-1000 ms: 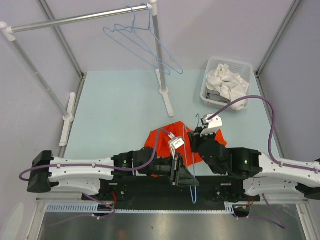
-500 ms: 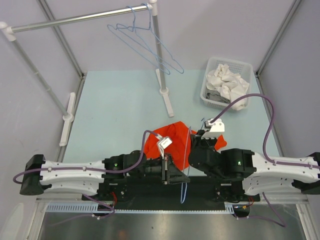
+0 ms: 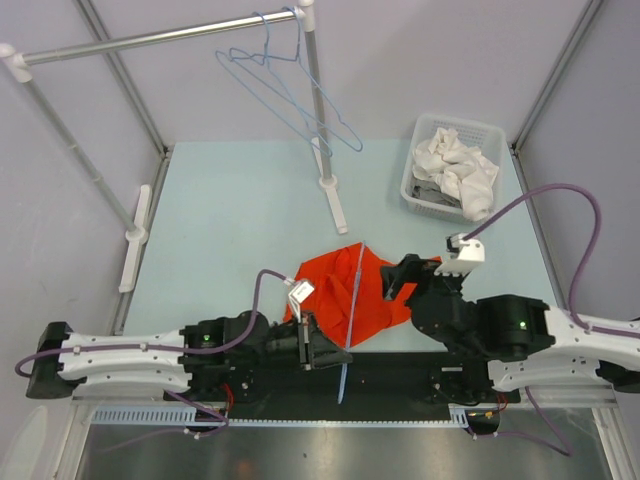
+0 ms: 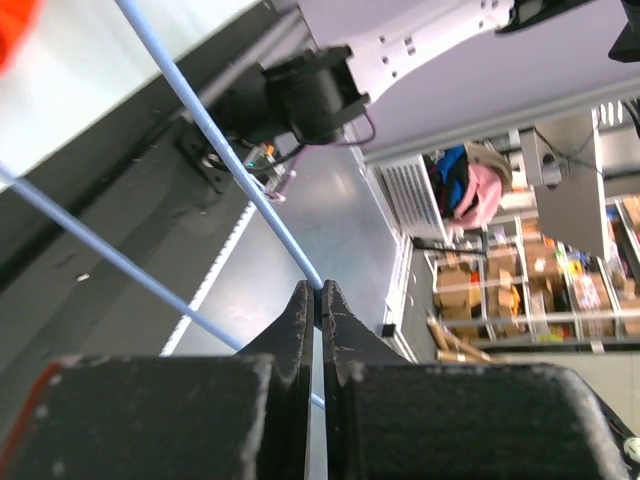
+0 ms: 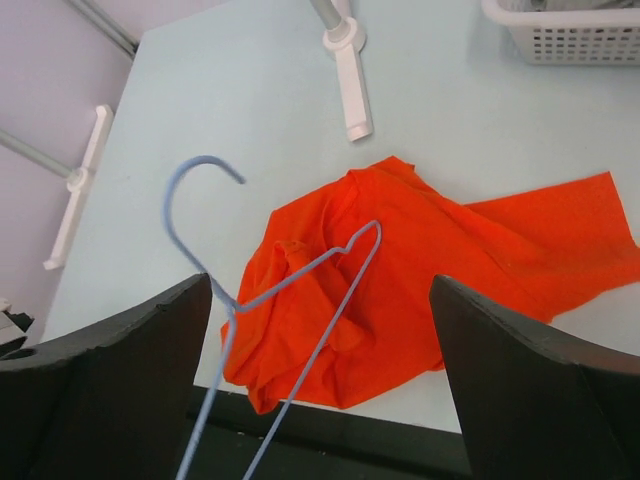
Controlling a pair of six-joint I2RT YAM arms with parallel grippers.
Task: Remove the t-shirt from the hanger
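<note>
T-shirt (image 5: 450,262) lies crumpled below the wide-apart right pincer (image 5: 320,290); left pincer (image 4: 321,296) clamps the hanger (image 4: 215,135).

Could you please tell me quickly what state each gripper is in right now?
Left gripper: shut on the hanger.
Right gripper: open, holding nothing.

The t-shirt (image 3: 375,300) lies on the table (image 3: 230,220) near its front edge, right of centre. The hanger (image 3: 353,300) runs front to back over it, its near end in the left gripper (image 4: 321,292). The right gripper (image 5: 320,288) hangs well above the shirt's right part. A basket (image 3: 408,185) holding cloths (image 3: 455,170) stands in the far right corner. Behind the shirt stands the rack (image 3: 150,40), with spare hangers (image 3: 285,95) on its rail.
</note>
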